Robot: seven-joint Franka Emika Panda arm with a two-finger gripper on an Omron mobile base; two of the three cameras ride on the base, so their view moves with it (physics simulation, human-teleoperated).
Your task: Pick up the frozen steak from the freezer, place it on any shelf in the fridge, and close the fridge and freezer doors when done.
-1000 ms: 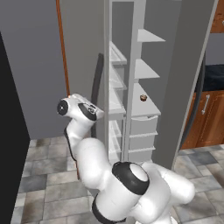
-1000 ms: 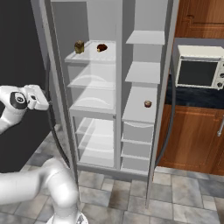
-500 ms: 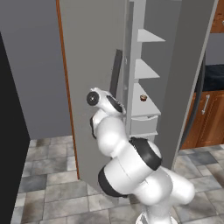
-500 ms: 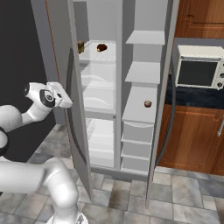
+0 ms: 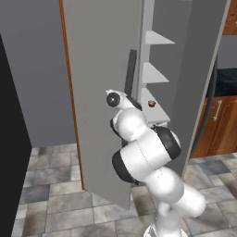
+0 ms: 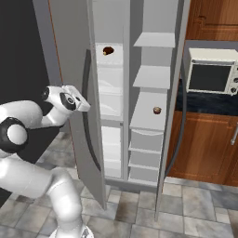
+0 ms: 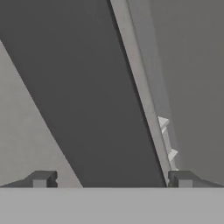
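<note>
Left door (image 5: 99,92) is cut off by the top edge; its handle (image 6: 88,116) is partly hidden behind the arm. Right door (image 5: 201,69) is likewise cropped above.

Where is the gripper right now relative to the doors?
The gripper, jaws open, sits against the outer face of the left door beside its dark bar handle, left of centre in the right base view.
</note>
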